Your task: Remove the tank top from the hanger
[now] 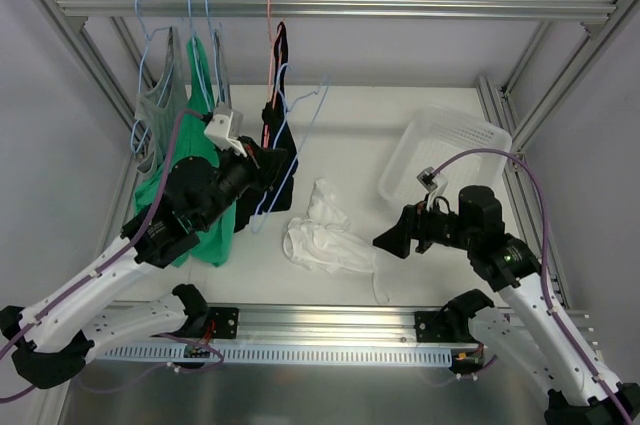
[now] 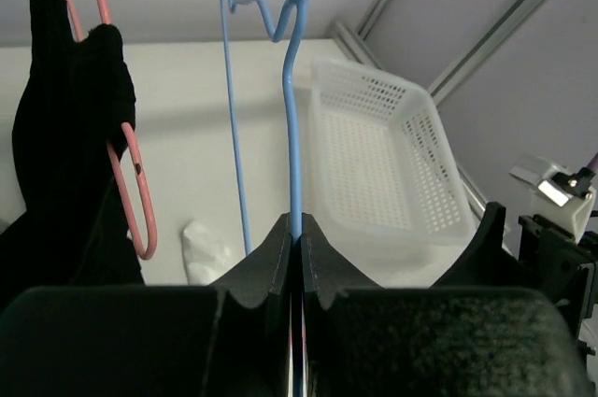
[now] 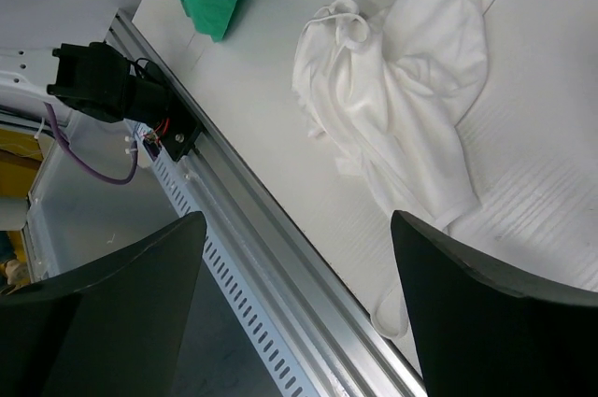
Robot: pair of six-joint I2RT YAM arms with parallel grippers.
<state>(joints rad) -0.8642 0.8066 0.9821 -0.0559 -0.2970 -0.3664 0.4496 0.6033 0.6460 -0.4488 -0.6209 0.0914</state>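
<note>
The white tank top lies crumpled on the table, off the hanger; it also shows in the right wrist view. The light-blue hanger is bare and held tilted above the table, to the left of the tank top. My left gripper is shut on the hanger's wire, which runs up from between the closed jaws. My right gripper is open and empty, just right of the tank top, its jaws spread wide over the table's front edge.
A white mesh basket stands at the back right. On the rail hang a green top, a grey top and a black garment on a salmon-pink hanger. A metal rail edges the front.
</note>
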